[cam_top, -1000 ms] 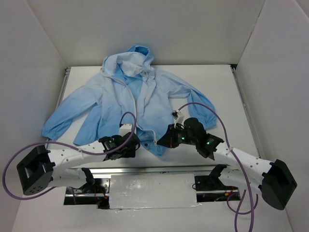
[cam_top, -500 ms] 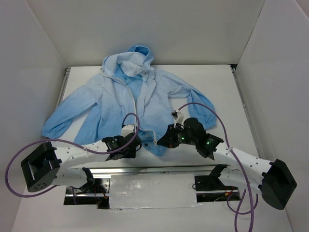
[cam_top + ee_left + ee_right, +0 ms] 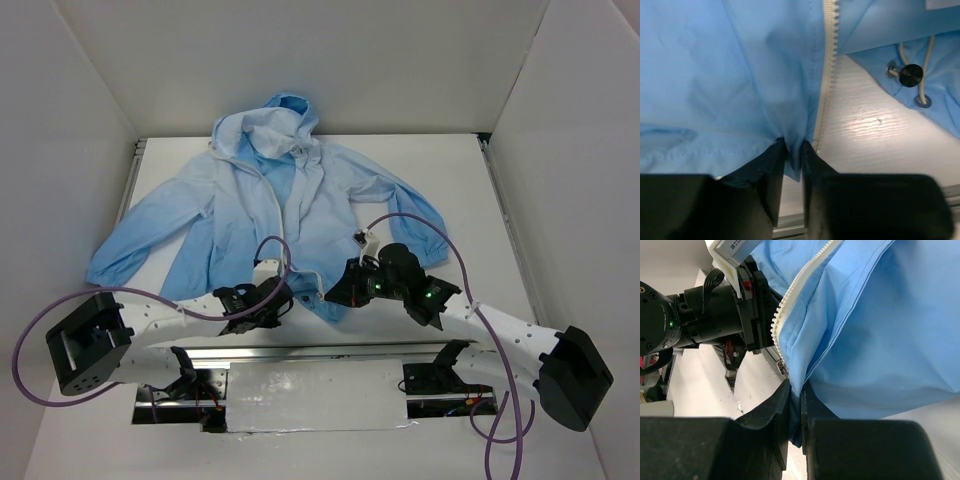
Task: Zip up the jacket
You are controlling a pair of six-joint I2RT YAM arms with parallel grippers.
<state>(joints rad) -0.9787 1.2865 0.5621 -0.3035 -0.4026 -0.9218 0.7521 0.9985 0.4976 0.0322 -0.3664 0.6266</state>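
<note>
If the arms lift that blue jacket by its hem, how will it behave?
Probably floppy: the jacket wrinkles and folds where the left gripper pinches it. Likely light, since the thin fabric drapes from the right gripper. Possibly slippery, given its smooth surface.

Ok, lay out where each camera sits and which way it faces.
Top: above, behind the bases, looking down at the jacket on the table; both arms show.
Left wrist: faces the hem and zipper; own jaws pinch cloth.
Right wrist: faces the hem; own jaws pinch cloth.
Shared: right wrist and top both show the left arm.
</note>
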